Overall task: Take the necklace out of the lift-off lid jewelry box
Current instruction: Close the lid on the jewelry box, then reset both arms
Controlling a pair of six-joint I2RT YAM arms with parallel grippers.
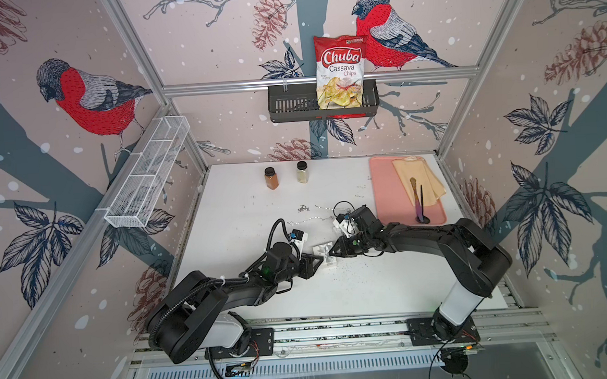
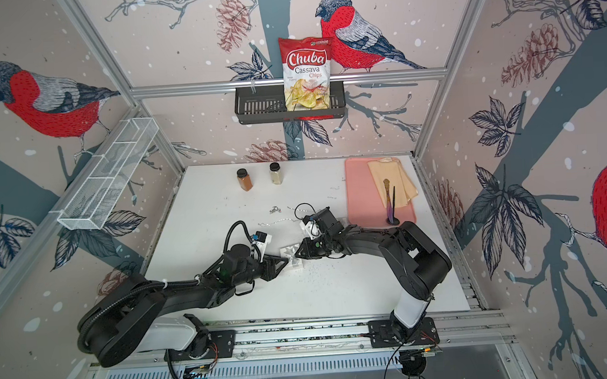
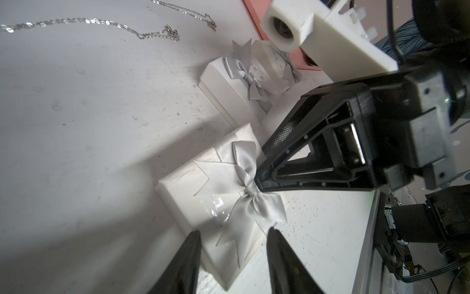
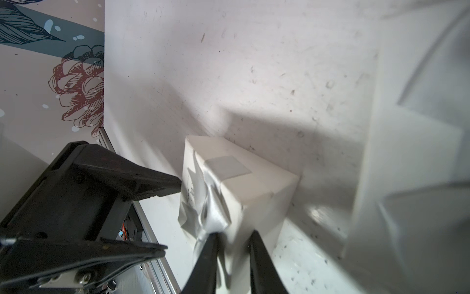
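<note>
Beside the light, stiff box (image 3: 178, 193), the left gripper (image 3: 232, 233) is part open; the right gripper (image 4: 234, 234), closure unclear, is working at its slippery bow (image 3: 250, 203).

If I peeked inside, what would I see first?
Probably the giant red-breasted birds on the walls, and the red Chuba Cassava Chips bag standing in a black basket on the back wall. Then, at the middle of the white table, the black left arm and right arm meet at a little white jewelry box with a silver bow.
</note>
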